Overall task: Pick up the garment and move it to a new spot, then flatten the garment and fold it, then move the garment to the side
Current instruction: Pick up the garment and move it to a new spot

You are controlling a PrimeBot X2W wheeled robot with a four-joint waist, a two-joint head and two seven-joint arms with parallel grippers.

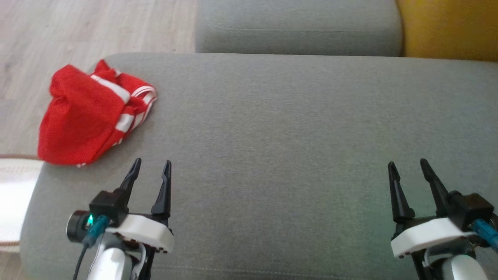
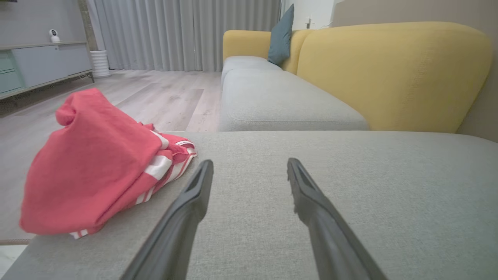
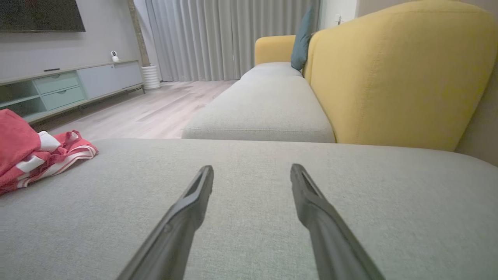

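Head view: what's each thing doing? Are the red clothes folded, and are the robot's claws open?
red garment: crumpled in a heap at the grey cushion's left edge, not folded, not held.
left gripper: open, holding nothing.
right gripper: open, holding nothing.
teal pillow: propped against the yellow backrest.

A crumpled red, white-striped fabric garment (image 1: 87, 116) is seen upper left on a grey fabric sofa cushion (image 1: 291, 136), with the left gripper (image 1: 153, 161) and right gripper (image 1: 406, 161) shown spread and empty at the bottom corners.
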